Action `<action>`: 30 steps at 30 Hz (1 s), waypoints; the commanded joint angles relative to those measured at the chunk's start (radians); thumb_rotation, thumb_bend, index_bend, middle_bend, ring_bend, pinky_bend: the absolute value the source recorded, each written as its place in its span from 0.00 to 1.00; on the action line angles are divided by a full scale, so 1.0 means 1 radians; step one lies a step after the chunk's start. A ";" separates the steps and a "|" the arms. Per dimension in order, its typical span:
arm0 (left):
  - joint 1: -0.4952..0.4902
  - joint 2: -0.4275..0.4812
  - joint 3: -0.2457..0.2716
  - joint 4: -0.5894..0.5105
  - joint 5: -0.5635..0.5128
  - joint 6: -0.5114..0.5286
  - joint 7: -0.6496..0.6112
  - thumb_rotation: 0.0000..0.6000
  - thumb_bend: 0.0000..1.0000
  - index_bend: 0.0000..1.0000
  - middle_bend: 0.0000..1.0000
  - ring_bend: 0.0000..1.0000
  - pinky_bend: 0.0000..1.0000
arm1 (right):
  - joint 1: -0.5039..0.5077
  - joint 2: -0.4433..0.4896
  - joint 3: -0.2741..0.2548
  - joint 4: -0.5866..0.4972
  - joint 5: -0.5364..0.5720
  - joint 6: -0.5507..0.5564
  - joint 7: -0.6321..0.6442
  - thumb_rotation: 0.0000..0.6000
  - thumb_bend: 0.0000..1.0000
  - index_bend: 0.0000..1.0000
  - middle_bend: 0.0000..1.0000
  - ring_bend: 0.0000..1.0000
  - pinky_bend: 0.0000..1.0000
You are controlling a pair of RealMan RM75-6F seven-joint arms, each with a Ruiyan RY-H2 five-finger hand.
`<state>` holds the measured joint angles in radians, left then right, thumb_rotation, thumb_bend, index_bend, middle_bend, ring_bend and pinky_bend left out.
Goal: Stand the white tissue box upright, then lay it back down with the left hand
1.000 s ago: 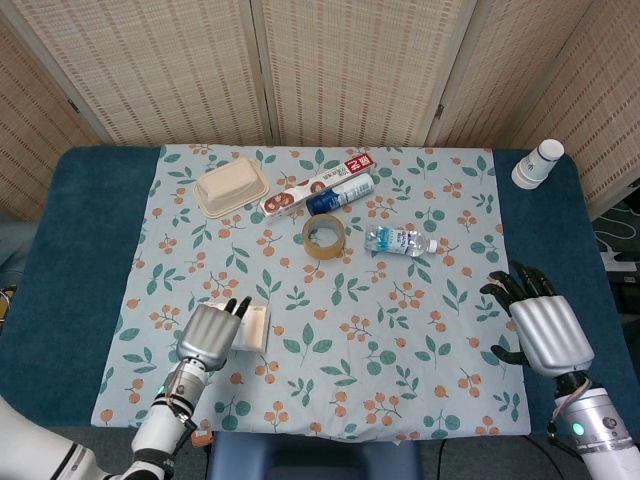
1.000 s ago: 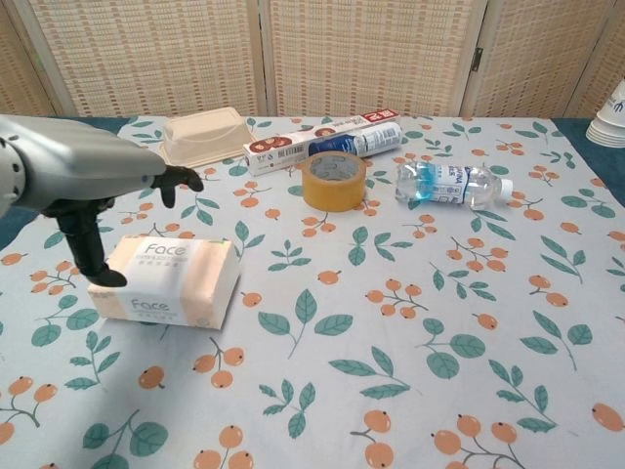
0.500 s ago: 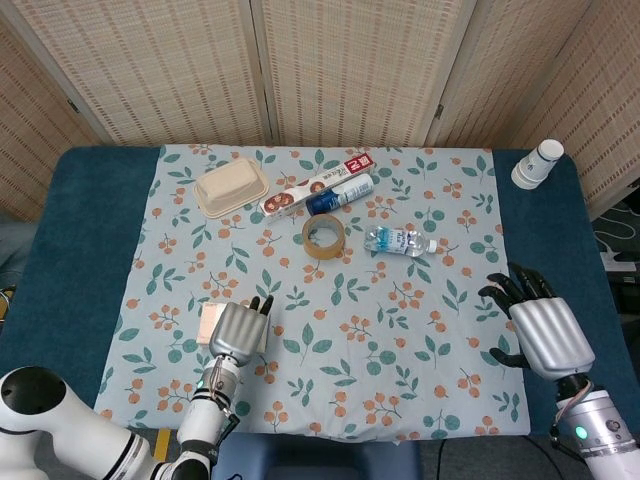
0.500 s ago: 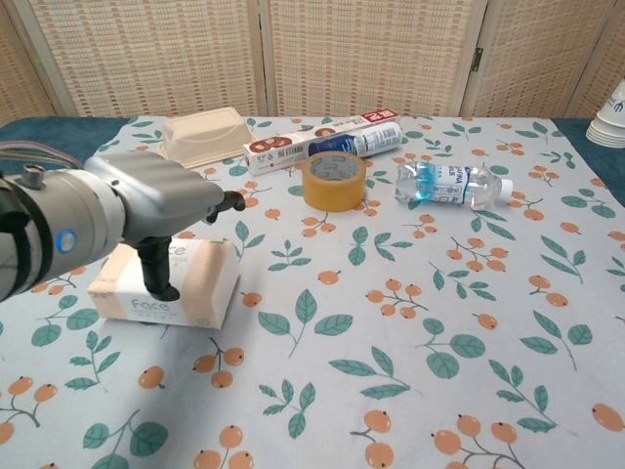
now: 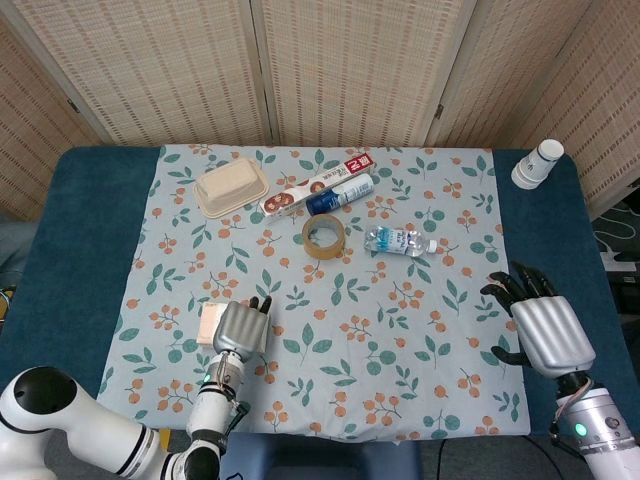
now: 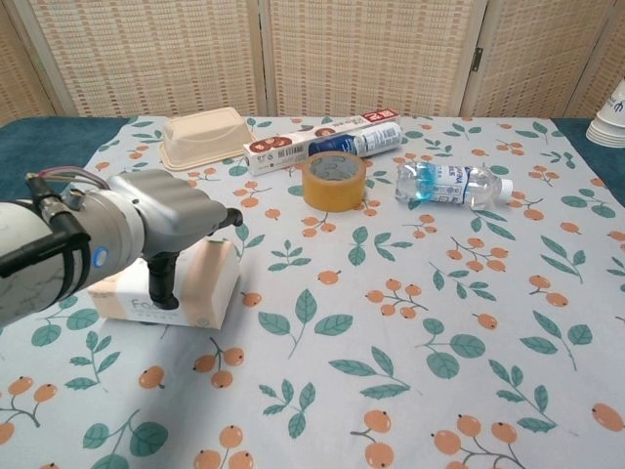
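Observation:
The white tissue box (image 6: 207, 281) lies flat on the flowered cloth at the front left; in the head view only its left end (image 5: 208, 323) shows. My left hand (image 6: 146, 230) covers its top, thumb pressed on the near face and fingers (image 6: 230, 217) reaching over the far edge, so it grips the box. From the head view the left hand (image 5: 240, 328) hides most of the box. My right hand (image 5: 545, 332) hovers open over the blue table edge at the right, far from the box, and does not show in the chest view.
At the back stand a beige lidded container (image 6: 203, 137), a long red-and-white carton (image 6: 317, 137) and a blue-and-white tube (image 6: 359, 142). A tape roll (image 6: 334, 180) and a lying water bottle (image 6: 451, 184) sit mid-table. Stacked paper cups (image 5: 538, 163) stand at the far right corner.
My left hand swung in from the left over the box and settled on it, thumb sliding down the near face. The box stays flat. The right hand has not moved.

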<state>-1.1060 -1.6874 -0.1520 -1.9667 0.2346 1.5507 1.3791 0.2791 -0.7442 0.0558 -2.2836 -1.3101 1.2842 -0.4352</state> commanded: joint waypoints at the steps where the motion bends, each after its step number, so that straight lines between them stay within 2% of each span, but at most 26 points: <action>1: -0.005 -0.009 0.002 0.018 -0.007 -0.006 0.012 1.00 0.20 0.09 0.18 0.88 0.98 | 0.000 0.000 0.000 0.000 0.000 -0.001 -0.001 1.00 0.07 0.29 0.15 0.00 0.11; 12: 0.001 -0.028 0.034 0.063 -0.017 -0.012 0.045 1.00 0.21 0.24 0.27 0.90 0.99 | -0.002 0.000 0.003 0.001 0.003 -0.002 -0.003 1.00 0.07 0.29 0.15 0.00 0.11; 17: 0.016 -0.024 0.055 0.060 0.066 -0.015 0.006 1.00 0.23 0.38 0.39 0.94 1.00 | -0.002 -0.002 0.005 0.000 0.002 -0.001 -0.004 1.00 0.07 0.29 0.15 0.00 0.11; 22: 0.028 0.001 0.040 0.037 0.176 -0.012 -0.058 1.00 0.24 0.45 0.52 0.96 1.00 | -0.002 -0.003 0.006 0.002 0.004 -0.002 -0.004 1.00 0.07 0.29 0.15 0.00 0.11; 25: 0.046 0.019 0.011 0.015 0.245 -0.021 -0.139 1.00 0.25 0.46 0.52 0.97 1.00 | -0.002 -0.004 0.006 0.004 0.005 -0.004 -0.003 1.00 0.07 0.29 0.15 0.00 0.11; 30: 0.130 0.004 -0.039 0.083 0.475 -0.043 -0.471 1.00 0.24 0.45 0.51 0.98 1.00 | -0.001 -0.005 0.006 0.006 0.011 -0.009 -0.004 1.00 0.07 0.29 0.15 0.00 0.11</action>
<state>-1.0433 -1.6787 -0.1461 -1.9260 0.5449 1.5251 1.1429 0.2782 -0.7489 0.0623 -2.2771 -1.2990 1.2757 -0.4387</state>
